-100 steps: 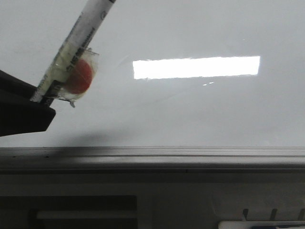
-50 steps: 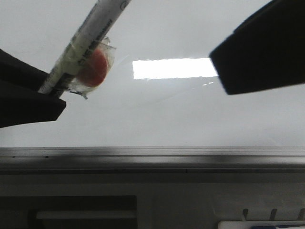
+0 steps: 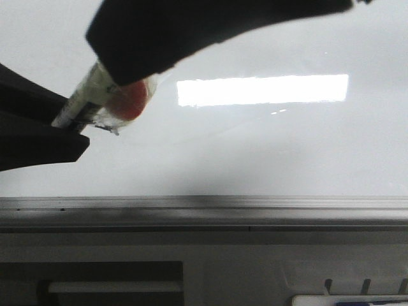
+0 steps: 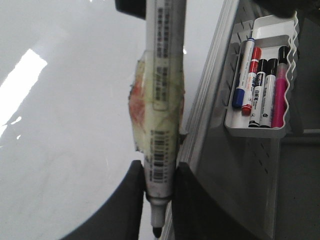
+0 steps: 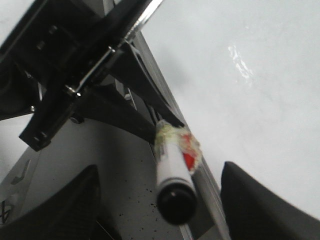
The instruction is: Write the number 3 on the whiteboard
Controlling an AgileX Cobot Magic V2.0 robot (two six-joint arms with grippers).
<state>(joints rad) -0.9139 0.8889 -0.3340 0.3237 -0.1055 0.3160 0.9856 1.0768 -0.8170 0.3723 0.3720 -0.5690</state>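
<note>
Glossy pale grey-white, the whiteboard [image 3: 268, 150] is filling the front view behind both our claws, mirroring a bright rectangular light above its grey metal edge rail [image 3: 204, 209]. We are seeing no drawn number 3 on it anywhere. Our left claw [image 4: 159, 185] is pinching a white marker pen [image 4: 162, 100] near its black nib, the printed barrel standing out over the board surface. Yellowed clear tape is binding a round red-orange piece [image 3: 127, 102] to the barrel. Our right claw [image 5: 160, 200] is sitting with its dark fingers spread on either side of the pen's black rear end, not touching it. Beside the rail, a white wavy-edged tray [image 4: 260, 131] is holding blue, red, black and pink markers.
</note>
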